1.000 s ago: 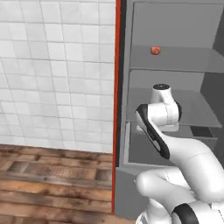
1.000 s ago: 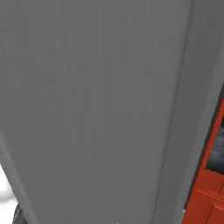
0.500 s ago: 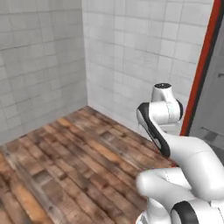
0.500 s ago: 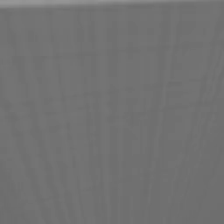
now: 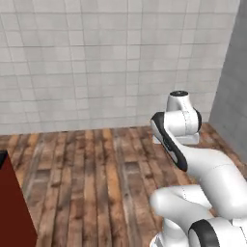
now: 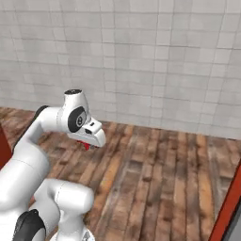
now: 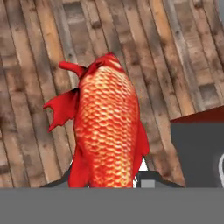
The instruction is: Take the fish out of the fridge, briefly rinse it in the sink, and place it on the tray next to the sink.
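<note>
Surroundings: plank floor [image 5: 87,183] below the arm, white tiled wall [image 6: 141,56] behind it. A dark red block [image 5: 12,207] stands at the left base view's lower left; a red edge [image 6: 228,202] at the right base view's lower right; a grey panel [image 5: 236,87] on the left base view's right side. Nothing stands between arm and wall.

One fish [image 7: 107,131], red with orange scales, held above the floor. One gripper [image 6: 87,143], pinched on the fish; a red tip shows beneath the hand in the right base view.
</note>
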